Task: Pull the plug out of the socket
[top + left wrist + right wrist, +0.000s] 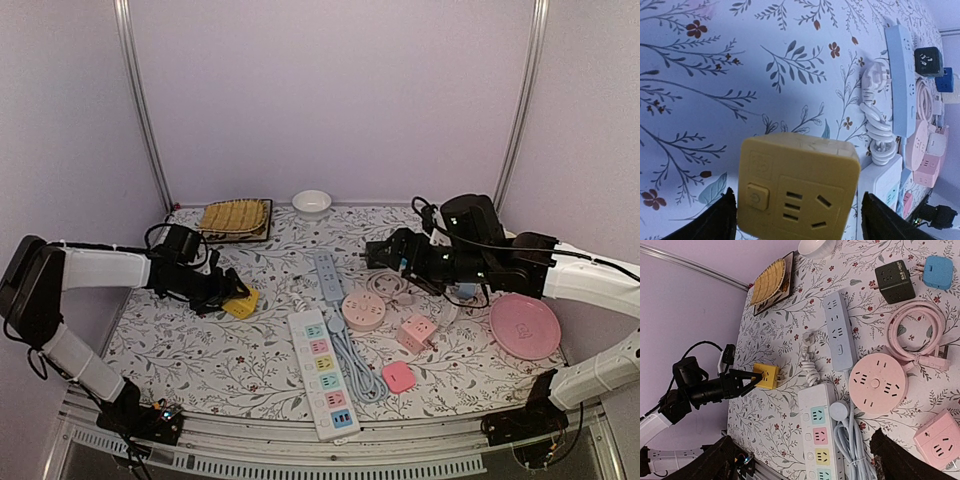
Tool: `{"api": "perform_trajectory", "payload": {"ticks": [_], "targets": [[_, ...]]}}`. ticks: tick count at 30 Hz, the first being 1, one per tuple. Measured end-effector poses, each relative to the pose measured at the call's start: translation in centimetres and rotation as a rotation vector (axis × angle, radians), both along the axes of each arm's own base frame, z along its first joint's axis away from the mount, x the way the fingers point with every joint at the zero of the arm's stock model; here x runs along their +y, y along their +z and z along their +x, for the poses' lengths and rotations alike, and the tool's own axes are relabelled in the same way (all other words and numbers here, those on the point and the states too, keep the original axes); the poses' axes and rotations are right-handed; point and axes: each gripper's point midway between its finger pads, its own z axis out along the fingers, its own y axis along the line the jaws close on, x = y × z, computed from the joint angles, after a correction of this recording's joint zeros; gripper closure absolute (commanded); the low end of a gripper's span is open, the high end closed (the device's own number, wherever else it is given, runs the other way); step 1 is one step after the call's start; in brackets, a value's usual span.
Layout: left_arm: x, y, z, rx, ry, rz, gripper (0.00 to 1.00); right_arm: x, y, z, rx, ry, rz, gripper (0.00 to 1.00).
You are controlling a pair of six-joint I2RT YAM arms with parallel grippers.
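A yellow cube socket (797, 187) lies on the floral table, with metal prongs showing on its far side in the right wrist view (765, 376). My left gripper (797, 205) is open with one finger on each side of the cube and a gap at both; it also shows in the top view (228, 290). A round grey plug (839, 410) sits against the top right edge of the white power strip (822, 440); I cannot tell if it is plugged in. My right gripper (810, 465) is open and empty, held high above the table.
A blue-grey strip (328, 272), a coiled white cable (877, 135), a round pink socket (362, 309), a pink cube (417, 333) and a pink pad (398, 377) lie mid-table. A pink plate (525, 326) is at the right. A wicker tray (236, 217) and a white bowl (311, 202) stand at the back.
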Motion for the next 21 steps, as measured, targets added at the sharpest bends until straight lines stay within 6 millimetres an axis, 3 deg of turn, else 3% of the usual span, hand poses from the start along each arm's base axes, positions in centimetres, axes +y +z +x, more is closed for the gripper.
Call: {"api": "perform_trajectory", "payload": {"ticks": [8, 12, 16, 21], "targets": [[2.3, 1.0, -0.6, -0.046, 0.04, 0.104, 0.15, 0.4, -1.6, 0.3, 0.034, 0.001, -0.037, 0.02], [3.2, 0.5, -1.2, -0.039, 0.047, 0.147, 0.17, 0.5, -2.1, 0.4, 0.047, -0.003, -0.044, 0.01], [3.8, 0.2, -1.9, -0.03, 0.047, 0.171, 0.16, 0.4, -2.2, 0.4, 0.054, -0.008, -0.042, 0.0], [3.9, 1.5, -2.0, -0.069, 0.04, 0.17, 0.15, 0.4, -2.3, 0.4, 0.059, -0.014, -0.041, 0.0]]}}
